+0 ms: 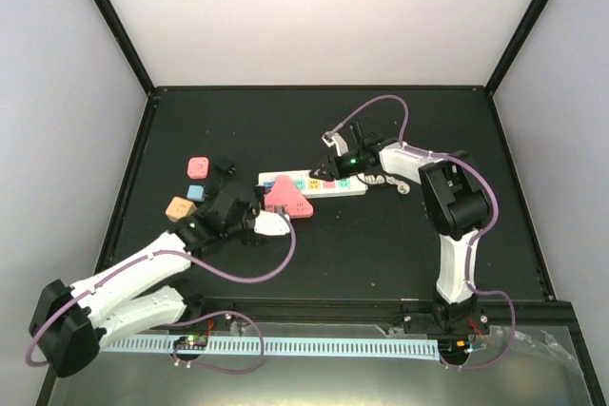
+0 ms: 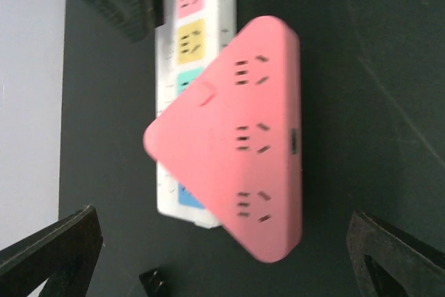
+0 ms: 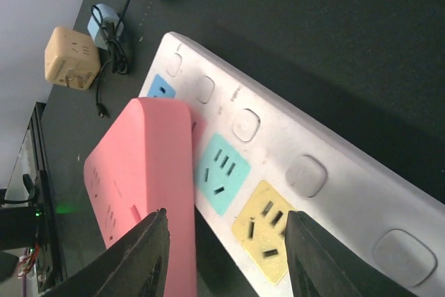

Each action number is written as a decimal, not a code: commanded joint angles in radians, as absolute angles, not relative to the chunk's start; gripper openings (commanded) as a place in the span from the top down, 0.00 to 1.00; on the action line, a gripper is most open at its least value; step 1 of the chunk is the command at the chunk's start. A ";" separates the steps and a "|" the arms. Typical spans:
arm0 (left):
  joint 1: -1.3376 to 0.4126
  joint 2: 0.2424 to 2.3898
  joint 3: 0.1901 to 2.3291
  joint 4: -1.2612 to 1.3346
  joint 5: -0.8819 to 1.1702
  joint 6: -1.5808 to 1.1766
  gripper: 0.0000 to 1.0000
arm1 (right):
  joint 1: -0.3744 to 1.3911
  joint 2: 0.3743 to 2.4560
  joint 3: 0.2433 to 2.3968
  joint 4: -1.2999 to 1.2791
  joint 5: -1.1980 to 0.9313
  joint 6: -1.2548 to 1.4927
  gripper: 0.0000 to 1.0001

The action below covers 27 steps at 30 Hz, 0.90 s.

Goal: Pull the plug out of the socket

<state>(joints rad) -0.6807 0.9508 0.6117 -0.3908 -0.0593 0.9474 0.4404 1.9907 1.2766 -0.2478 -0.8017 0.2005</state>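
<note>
White power strip [image 1: 309, 181] lies flat mid-table on the black tabletop [image 1: 381, 244], long axis running left-right in the top view, w/ a row of coloured outlet faces (pink, yellow, green, blue); pink triangular plug [image 2: 236, 137] sits on the strip's left end, covering the outlets there, three sets of slots on its own top face; plug is seated, not pulled off.

L gripper [image 2: 222, 259] is spread wide, one black finger [image 2: 59, 252] either side of the plug, neither touching it; plug lies in the gap btwn them.

R gripper [image 3: 229, 262] is over the strip's right half; jaws part-way apart, one finger [image 3: 149, 255] at the plug's edge, the other over the strip's white face, yellow outlet showing btwn them; no grip on anything visible; can't tell if the tips touch the strip.

Left of the strip, near each other: pink cube adapter [image 1: 198, 167], blue cube adapter [image 1: 195, 192], tan cube adapter [image 1: 179, 207], small black adapter [image 1: 225, 173].
</note>
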 commanded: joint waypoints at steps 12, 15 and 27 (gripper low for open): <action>-1.061 1.288 0.442 0.195 -0.653 0.976 0.01 | 0.434 2.065 1.297 -0.256 -0.814 0.186 0.51; -1.071 1.391 0.435 0.296 -0.691 0.981 0.01 | 0.434 2.075 1.296 -0.256 -0.812 0.182 0.52; -1.091 1.729 0.300 0.974 -0.893 1.193 0.03 | 0.421 2.124 1.289 -0.253 -0.827 0.186 0.52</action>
<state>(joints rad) -1.0828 1.6276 0.3553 0.6785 -0.8059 1.0859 0.4297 2.0754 1.2961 -0.2195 -0.8616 0.1879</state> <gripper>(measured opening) 0.985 0.483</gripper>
